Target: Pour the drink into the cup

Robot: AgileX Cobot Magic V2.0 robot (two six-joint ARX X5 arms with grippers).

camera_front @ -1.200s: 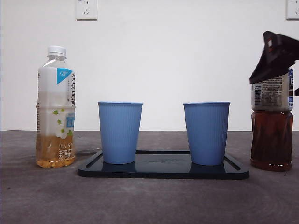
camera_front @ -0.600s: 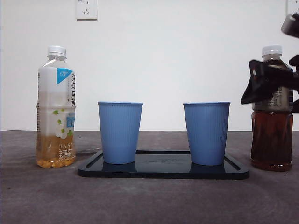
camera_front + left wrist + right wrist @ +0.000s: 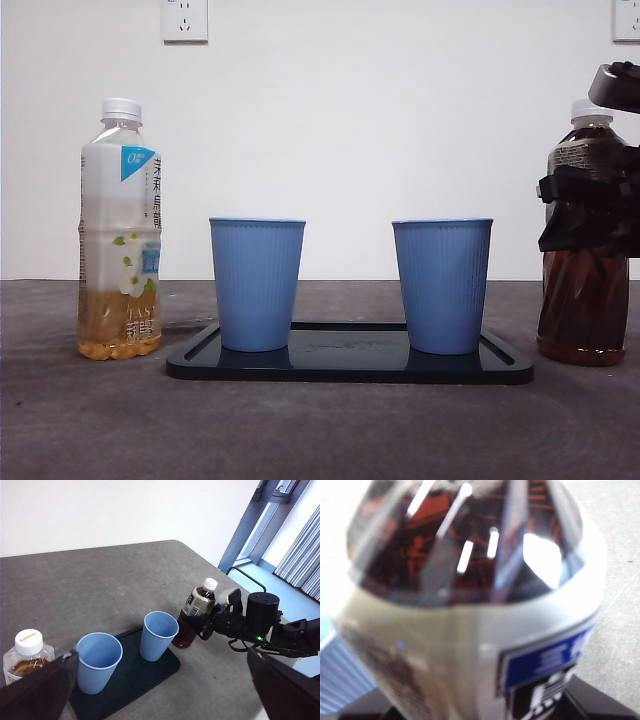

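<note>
A dark tea bottle [image 3: 583, 300] with a white cap stands at the far right of the table, leaning slightly. My right gripper [image 3: 590, 215] is shut on it at label height, and the bottle fills the right wrist view [image 3: 470, 580]. Two blue cups [image 3: 257, 285] [image 3: 441, 285] stand on a black tray [image 3: 350, 365]. The left wrist view also shows the bottle [image 3: 197, 610], the right gripper [image 3: 207, 625] and both cups [image 3: 99, 662] [image 3: 159, 635]. My left gripper [image 3: 162, 652] is open and empty, high above the table.
A pale tea bottle [image 3: 120, 230] with a white cap stands left of the tray, also in the left wrist view [image 3: 27, 652]. The table's edge runs well behind the dark bottle [image 3: 235, 680]. A white wall stands behind.
My right gripper came down from about the height of the dark bottle's cap to its label and closed around it. The bottle's cap shifted slightly to the right. The rest has not moved.
</note>
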